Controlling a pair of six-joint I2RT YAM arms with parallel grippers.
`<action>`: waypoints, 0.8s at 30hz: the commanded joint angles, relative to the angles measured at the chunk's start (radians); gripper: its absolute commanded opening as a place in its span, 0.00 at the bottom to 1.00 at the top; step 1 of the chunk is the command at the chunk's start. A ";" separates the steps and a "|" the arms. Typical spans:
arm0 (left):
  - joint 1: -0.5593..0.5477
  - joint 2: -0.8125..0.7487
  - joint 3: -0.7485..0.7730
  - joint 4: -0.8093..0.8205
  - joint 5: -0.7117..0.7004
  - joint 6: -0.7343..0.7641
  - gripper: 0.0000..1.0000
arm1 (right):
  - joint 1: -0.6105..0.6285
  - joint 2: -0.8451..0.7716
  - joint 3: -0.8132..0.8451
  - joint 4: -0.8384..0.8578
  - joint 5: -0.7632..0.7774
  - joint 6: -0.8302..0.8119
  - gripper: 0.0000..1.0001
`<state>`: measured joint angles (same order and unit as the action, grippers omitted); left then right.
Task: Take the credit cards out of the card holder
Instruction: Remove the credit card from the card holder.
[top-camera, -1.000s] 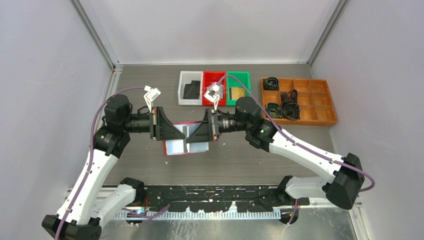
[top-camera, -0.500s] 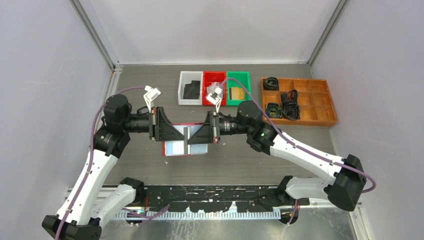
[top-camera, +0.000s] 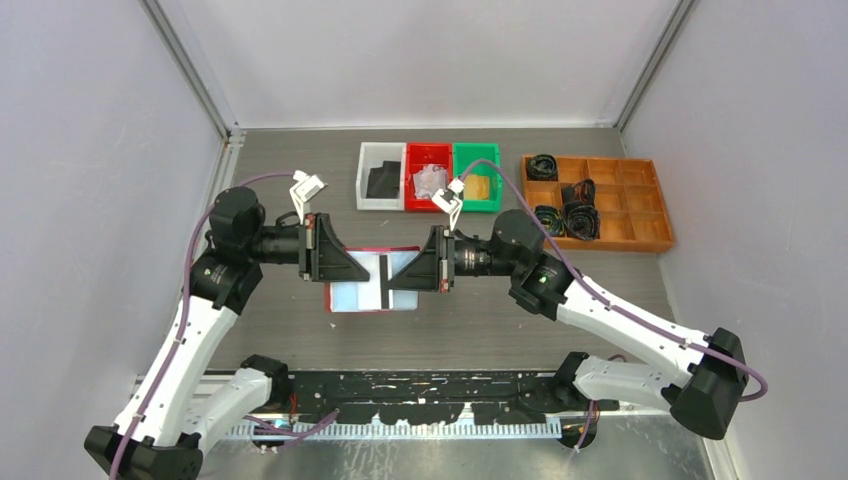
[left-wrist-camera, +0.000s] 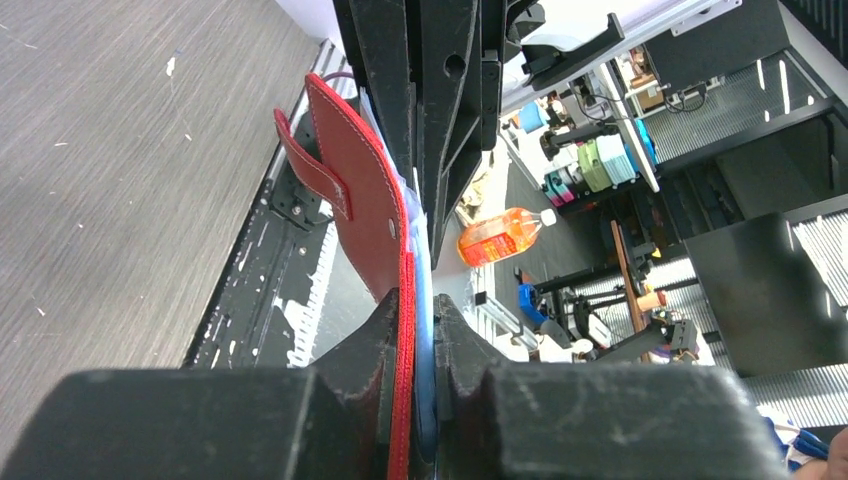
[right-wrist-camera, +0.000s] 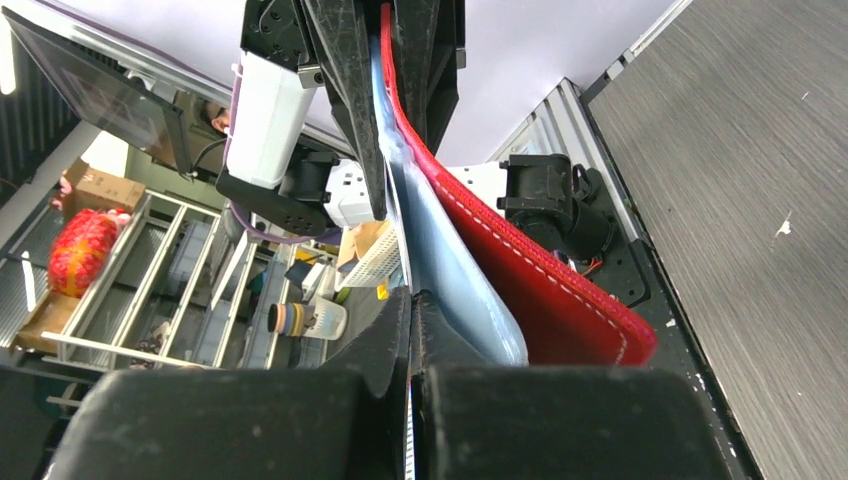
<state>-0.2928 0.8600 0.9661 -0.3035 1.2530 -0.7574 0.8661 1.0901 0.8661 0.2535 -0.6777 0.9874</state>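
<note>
The card holder (top-camera: 350, 297) is held up off the grey table (top-camera: 500, 320) in the middle of the workspace, between the two arms, with its red cover toward the far side and its pale blue-grey pocket pages facing the near edge. The left gripper (top-camera: 368, 272) reaches in from the left, its jaws pinching the holder. In the left wrist view the left gripper (left-wrist-camera: 412, 345) is closed over the red stitched edge and a blue page, and the red cover (left-wrist-camera: 350, 190) with its small tab rises away from the fingers. The right gripper (top-camera: 392, 282) comes in from the right, tip to tip with the left one, its jaws pressed together on a pale credit card (top-camera: 384, 292) with a dark stripe that stands partway out of the pages. In the right wrist view the right gripper (right-wrist-camera: 412, 320) shows no gap between its fingers, only a thin pale edge, and the blue page (right-wrist-camera: 450, 270) and red cover (right-wrist-camera: 540, 300) bow off to the right of it. Along the far side of the table sit a white bin (top-camera: 364, 180), a red bin (top-camera: 430, 155) and a green bin (top-camera: 478, 150) side by side, and to their right an orange compartment tray (top-camera: 640, 205) holds black coiled items (top-camera: 565, 215).
</note>
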 joint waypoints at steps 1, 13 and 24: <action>0.004 -0.011 0.038 0.078 0.067 -0.025 0.10 | -0.013 -0.035 -0.015 -0.056 0.016 -0.044 0.01; 0.006 0.018 0.081 -0.078 -0.024 0.129 0.00 | -0.012 0.048 -0.004 0.272 -0.024 0.150 0.43; 0.019 0.048 0.130 -0.250 -0.019 0.305 0.00 | -0.077 -0.040 0.031 -0.036 -0.043 0.000 0.01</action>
<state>-0.2890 0.9035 1.0405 -0.4797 1.2076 -0.5617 0.8444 1.1709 0.8448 0.4309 -0.7124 1.1149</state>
